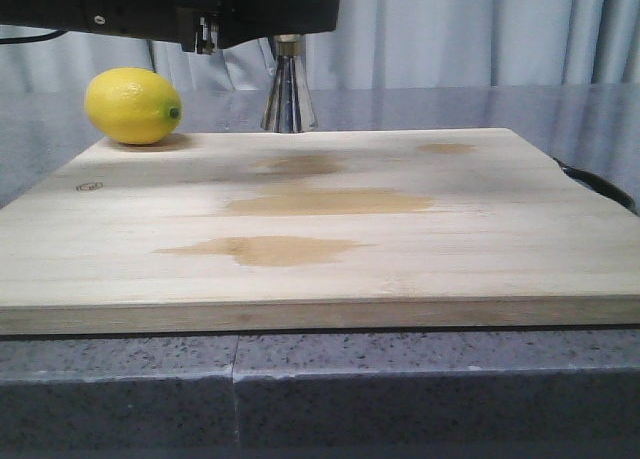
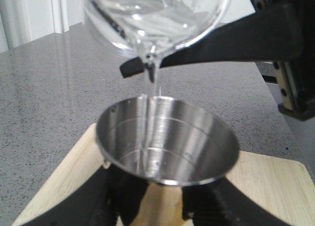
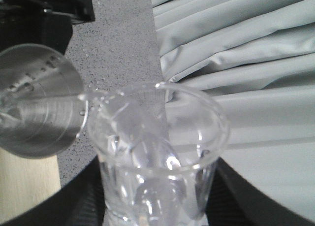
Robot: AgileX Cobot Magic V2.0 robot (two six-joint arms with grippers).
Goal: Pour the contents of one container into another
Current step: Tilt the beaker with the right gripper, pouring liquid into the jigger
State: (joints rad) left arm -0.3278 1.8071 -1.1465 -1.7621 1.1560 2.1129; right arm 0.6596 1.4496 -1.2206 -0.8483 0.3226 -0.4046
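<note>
The steel jigger (image 2: 167,137) stands upright at the far edge of the wooden board (image 1: 450,259), and my left gripper (image 2: 162,201) is shut on its waist. Only its lower cone (image 1: 288,99) and brass band show in the front view. Above it the clear glass beaker (image 2: 157,19) is tilted, and a thin stream of water (image 2: 150,83) runs from its lip into the jigger's cup. My right gripper (image 3: 157,196) is shut on the beaker (image 3: 157,137), with the jigger (image 3: 39,108) just beside the lip. A black arm (image 1: 200,9) hides the beaker in the front view.
A yellow lemon (image 1: 132,105) lies at the board's far left corner. Several damp stains (image 1: 270,249) mark the middle of the board. The board rests on a speckled grey counter (image 2: 49,88). A black cable (image 1: 600,184) curves past its right edge. Grey curtains (image 3: 236,48) hang behind.
</note>
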